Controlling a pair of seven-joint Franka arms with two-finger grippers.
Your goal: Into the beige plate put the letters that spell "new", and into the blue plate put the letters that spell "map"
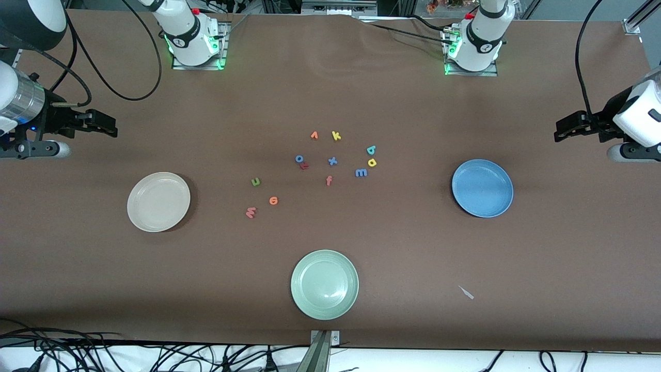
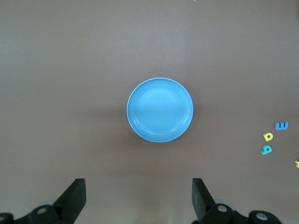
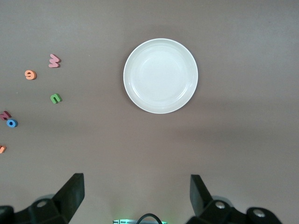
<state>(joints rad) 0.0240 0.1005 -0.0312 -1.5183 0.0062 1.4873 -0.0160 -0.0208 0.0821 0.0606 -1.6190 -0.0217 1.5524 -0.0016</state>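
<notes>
The empty beige plate (image 1: 158,201) (image 3: 160,75) lies toward the right arm's end, the empty blue plate (image 1: 482,187) (image 2: 160,109) toward the left arm's end. On the table between them, nearer the beige plate, lie the green n (image 1: 255,181) (image 3: 55,98), orange e (image 1: 273,200) (image 3: 30,74) and pink w (image 1: 251,212) (image 3: 54,60). Closer to the blue plate are the blue m (image 1: 361,172) (image 2: 281,126), yellow a (image 1: 371,163) (image 2: 267,136) and teal p (image 1: 371,150) (image 2: 266,150). My right gripper (image 1: 109,128) (image 3: 137,193) hangs open over bare table at its end. My left gripper (image 1: 563,130) (image 2: 138,196) does likewise, empty.
A pale green plate (image 1: 324,284) sits nearest the front camera. Other letters lie among the cluster: yellow k (image 1: 336,136), orange v (image 1: 314,135), blue x (image 1: 332,161), orange-red f (image 1: 329,180), a blue o (image 1: 299,158). A small white scrap (image 1: 466,292) lies near the front edge.
</notes>
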